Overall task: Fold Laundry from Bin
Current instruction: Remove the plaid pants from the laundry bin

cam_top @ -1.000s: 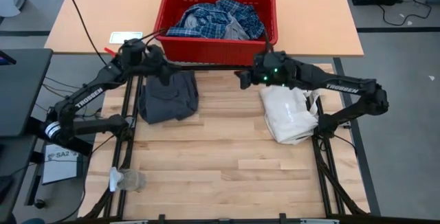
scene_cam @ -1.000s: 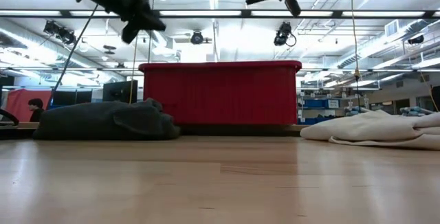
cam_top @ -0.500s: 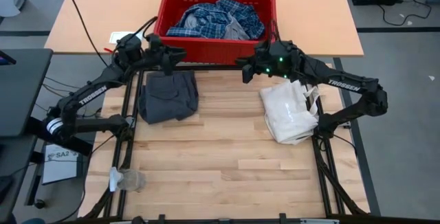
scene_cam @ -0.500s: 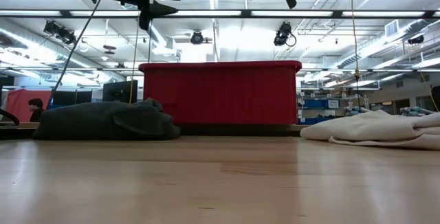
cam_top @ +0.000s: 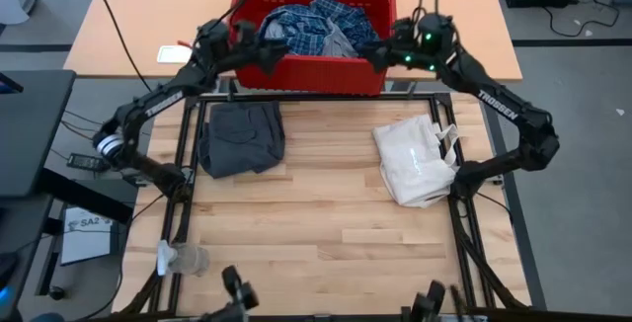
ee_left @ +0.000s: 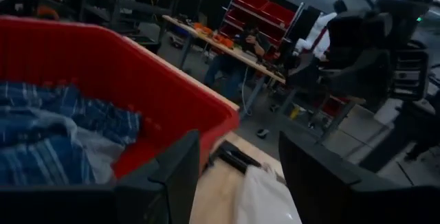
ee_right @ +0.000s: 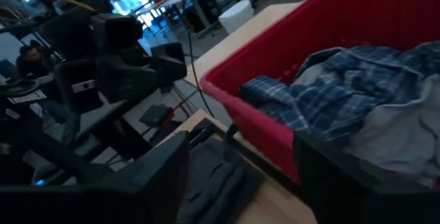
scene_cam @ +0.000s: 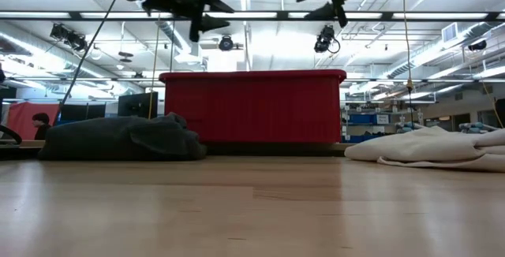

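The red bin [cam_top: 314, 65] stands beyond the table's far edge, holding the blue-and-white plaid shirt [cam_top: 311, 21] and a light grey piece [cam_top: 341, 40]. A folded dark grey garment [cam_top: 242, 136] lies flat on the table at the far left. No black piece shows. My left gripper [cam_top: 272, 52] is open and empty, high over the bin's near left rim. My right gripper [cam_top: 380, 55] is open and empty, high over the near right rim. The two grippers point toward each other. The left wrist view shows the bin [ee_left: 103, 66] and shirt [ee_left: 55, 128]; the right wrist view shows the shirt [ee_right: 330, 86].
A white fabric bag with cords [cam_top: 415, 162] lies on the table at the right. A small clear plastic piece [cam_top: 183, 258] lies near the table's left front corner. The bin stands on a tan table [cam_top: 148, 16] with a white card [cam_top: 178, 53] on it.
Both grippers have risen and gone toward the table's far edge, from above the table's back strip to above the bin's near rim. My left gripper has turned a little and is now nearly level. The garments have not moved.
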